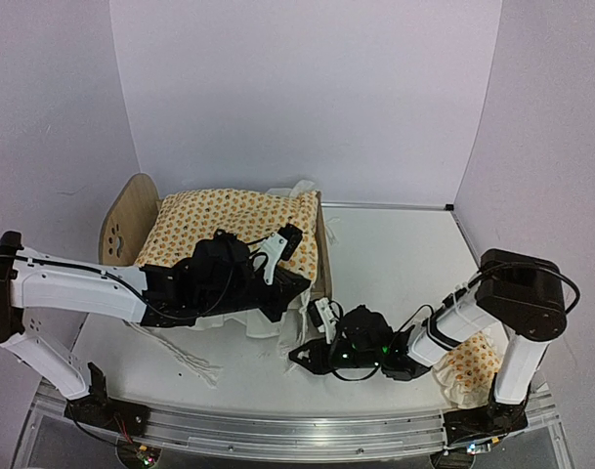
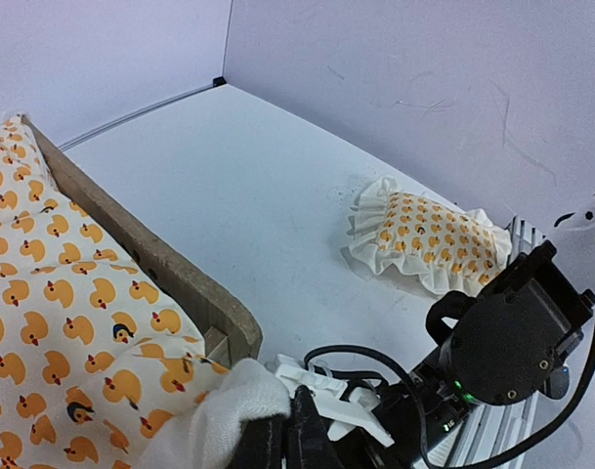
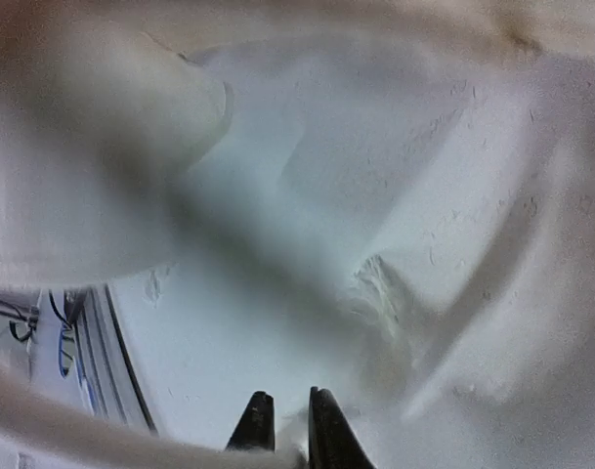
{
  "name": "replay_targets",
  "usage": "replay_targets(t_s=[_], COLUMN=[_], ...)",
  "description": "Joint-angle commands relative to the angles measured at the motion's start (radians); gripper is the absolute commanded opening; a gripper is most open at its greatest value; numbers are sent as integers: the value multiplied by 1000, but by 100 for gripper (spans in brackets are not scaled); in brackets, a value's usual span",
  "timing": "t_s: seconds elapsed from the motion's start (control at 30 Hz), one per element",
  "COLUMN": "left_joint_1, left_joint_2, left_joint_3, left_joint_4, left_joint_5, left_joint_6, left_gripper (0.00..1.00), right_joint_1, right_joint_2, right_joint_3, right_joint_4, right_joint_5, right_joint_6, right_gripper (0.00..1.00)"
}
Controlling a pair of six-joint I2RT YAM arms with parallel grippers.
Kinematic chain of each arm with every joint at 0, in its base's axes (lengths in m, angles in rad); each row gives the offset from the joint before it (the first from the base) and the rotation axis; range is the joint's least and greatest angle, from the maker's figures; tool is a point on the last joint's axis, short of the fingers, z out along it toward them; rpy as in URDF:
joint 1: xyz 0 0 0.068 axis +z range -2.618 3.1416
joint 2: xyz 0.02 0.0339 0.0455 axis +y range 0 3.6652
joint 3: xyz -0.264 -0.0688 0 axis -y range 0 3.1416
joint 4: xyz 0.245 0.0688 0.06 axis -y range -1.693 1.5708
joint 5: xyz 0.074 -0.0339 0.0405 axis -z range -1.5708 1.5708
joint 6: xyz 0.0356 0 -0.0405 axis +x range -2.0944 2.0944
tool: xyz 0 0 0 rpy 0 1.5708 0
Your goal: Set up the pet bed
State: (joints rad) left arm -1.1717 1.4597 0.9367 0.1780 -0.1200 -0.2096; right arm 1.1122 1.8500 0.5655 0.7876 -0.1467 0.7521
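Your left gripper [image 2: 292, 430] is clamping tight on the edge of the white-ruffled orange duck-print quilt [image 1: 229, 230], which is lying over the small light-wood pet bed [image 1: 126, 220] toward the desk's [image 1: 395, 264] far left corner. Your right gripper [image 3: 285, 430] is showing a slim gap amid blurred white cloth, so you cannot tell whether it is gripping anything.

We see the bed [image 1: 129, 223] standing upright on the desk [image 1: 404, 264], left of centre and close to the back wall. Its light-wood end boards are rounded. The left one shows a paw-print cutout, and the right one shows only as a thin edge. A duck-print quilt [image 1: 233, 230] covers its top, so we cannot see the mattress.
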Motion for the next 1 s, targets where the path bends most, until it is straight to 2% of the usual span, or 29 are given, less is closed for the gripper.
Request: replay_targets(t_s=[0.0, 0.1, 0.2, 0.23, 0.3, 0.47, 0.6, 0.97], left_joint_1=[-2, -1, -2, -2, -2, -1, -2, -2], left_joint_2=[-77, -92, -100, -103, -105, -106, -107, -126], left_joint_3=[-37, -70, -85, -90, -95, -108, -106, -113], left_joint_4=[189, 197, 205, 207, 212, 219, 219, 219], left_joint_5=[57, 77, 114, 131, 162, 155, 141, 134], left_joint_6=[-17, -32, -30, -30, -30, -25, -27, -31], left_gripper=[0, 0, 0, 0, 0, 0, 0, 0], right_joint_1=[-4, -16, -46, -77, -145, -165, -165, -165], right_joint_2=[-156, -331, -502, -547, -607, -583, -504, -431], right_joint_3=[-80, -90, -92, -91, -71, 22, 108, 179], right_joint_4=[-70, -212, -336, -350, -359, -374, -375, -373], right_joint_5=[-57, -65, -43, -45, -97, -129, -209, -227], right_joint_6=[-89, -264, -442, -475, -543, -773, -863, -954], right_gripper=[36, 50, 55, 55, 46, 28, 19, 21])
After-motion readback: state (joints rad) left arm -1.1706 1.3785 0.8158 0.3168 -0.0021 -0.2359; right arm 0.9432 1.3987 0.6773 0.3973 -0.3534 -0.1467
